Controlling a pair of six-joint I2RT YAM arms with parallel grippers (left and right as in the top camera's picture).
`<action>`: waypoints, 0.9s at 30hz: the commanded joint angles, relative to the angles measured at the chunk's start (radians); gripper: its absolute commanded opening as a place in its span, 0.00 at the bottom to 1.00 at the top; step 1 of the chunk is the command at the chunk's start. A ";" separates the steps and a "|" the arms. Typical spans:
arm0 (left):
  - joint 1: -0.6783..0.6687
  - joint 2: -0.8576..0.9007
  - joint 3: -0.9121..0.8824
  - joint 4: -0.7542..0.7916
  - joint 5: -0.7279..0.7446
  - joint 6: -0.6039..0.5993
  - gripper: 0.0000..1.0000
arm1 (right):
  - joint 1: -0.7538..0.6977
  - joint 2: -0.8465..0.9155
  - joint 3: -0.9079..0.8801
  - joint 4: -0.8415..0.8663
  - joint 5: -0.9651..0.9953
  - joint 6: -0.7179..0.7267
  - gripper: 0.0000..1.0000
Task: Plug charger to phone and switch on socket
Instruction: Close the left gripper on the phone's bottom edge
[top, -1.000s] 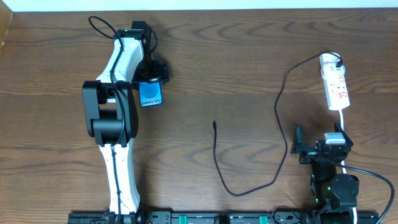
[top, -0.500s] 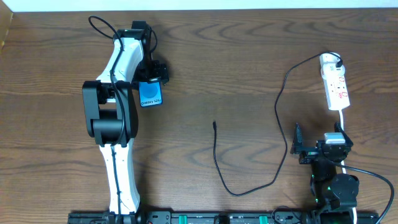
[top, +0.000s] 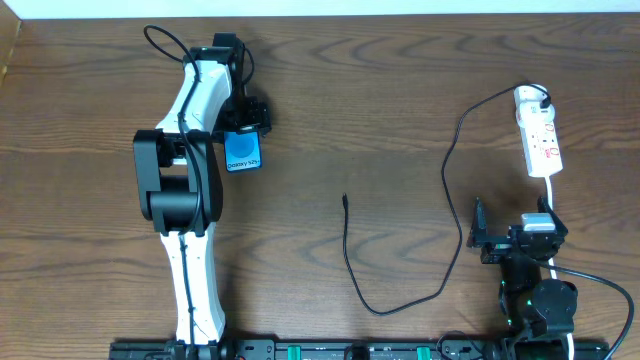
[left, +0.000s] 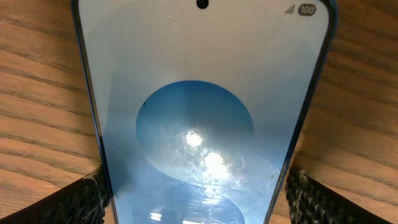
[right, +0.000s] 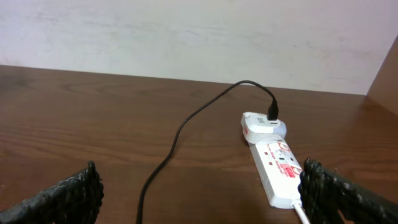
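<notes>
- The phone (top: 243, 153) lies screen up on the far-left part of the table (top: 380, 100), well in from the far edge by the white wall (right: 186, 37).
- Bare wood stretches between the phone and the connector tip (top: 344, 199) of the charger (top: 347, 250), which lies loose at mid-table, well apart from the phone.
- The cable loops near, then climbs on the right to its plug (top: 545, 99), seated in the far end of the socket (top: 540, 140) close to the right side.
- The left gripper (left: 196, 177) straddles the phone, a pad hard against each long edge. I cannot tell whether they press on it.
- The right gripper (right: 199, 168) hangs near-right, its fingers spread wide with nothing between them, pointing at the socket.
- Against the overhead view of a second ago, arms, phone, cable and socket lie as they did, and no change in the left fingers' gap shows from above.
- From above, the left gripper covers the phone's far end.
- In the left wrist view the frame cuts the phone off and glare blots the screen.
- The socket's switches are too small to read, and its white cord (top: 550, 192) runs under the right arm.
</notes>
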 joint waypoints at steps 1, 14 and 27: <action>0.004 0.027 -0.011 -0.002 -0.021 0.006 0.91 | 0.003 -0.006 -0.001 -0.004 0.008 0.005 0.99; 0.004 0.027 -0.011 -0.001 -0.021 0.010 0.85 | 0.003 -0.006 -0.001 -0.004 0.008 0.005 0.99; 0.004 0.027 -0.011 -0.002 -0.021 0.010 0.80 | 0.003 -0.006 -0.001 -0.004 0.008 0.005 0.99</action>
